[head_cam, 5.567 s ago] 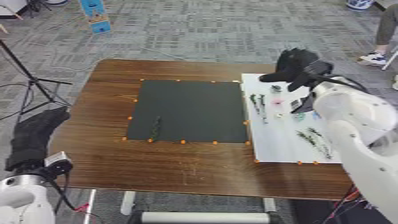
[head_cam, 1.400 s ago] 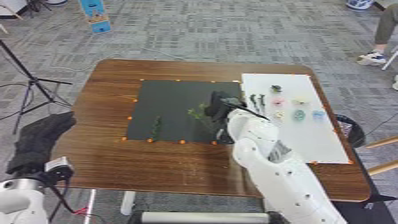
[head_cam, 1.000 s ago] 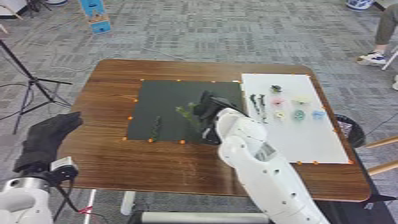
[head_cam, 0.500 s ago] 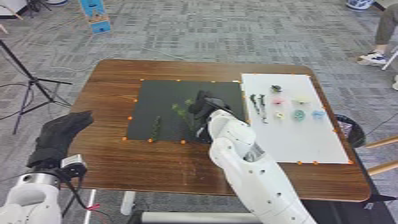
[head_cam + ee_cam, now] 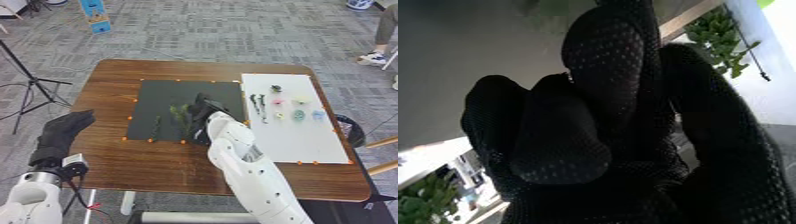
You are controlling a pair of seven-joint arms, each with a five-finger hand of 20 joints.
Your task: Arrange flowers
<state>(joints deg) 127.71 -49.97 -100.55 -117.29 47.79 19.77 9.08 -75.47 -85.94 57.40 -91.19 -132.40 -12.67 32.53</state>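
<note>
My right hand (image 5: 206, 107) is low over the right part of the black board (image 5: 209, 90), its fingers curled round a leafy green sprig (image 5: 180, 117). The sprig stands out on the hand's left side, roughly in line with the board's sides; whether it touches the board I cannot tell. In the right wrist view the right hand (image 5: 602, 100) has bent fingers, with blurred green (image 5: 553, 7) beyond their tips. A thin dark green sprig (image 5: 157, 127) lies on the board farther left. My left hand (image 5: 67, 132) is beside the table's left edge, fingers straight.
On the white board (image 5: 306, 145) at the right lie two green stems (image 5: 263, 107), a dark green piece (image 5: 276, 88) and several small flowers, including pink (image 5: 278, 101), teal (image 5: 298, 115) and blue (image 5: 318, 114). Orange markers edge both boards.
My right hand has moved from over the white board to the black one with the leafy sprig, lately shifting slightly left. The sprig has turned more upright. The left hand has shifted right.
</note>
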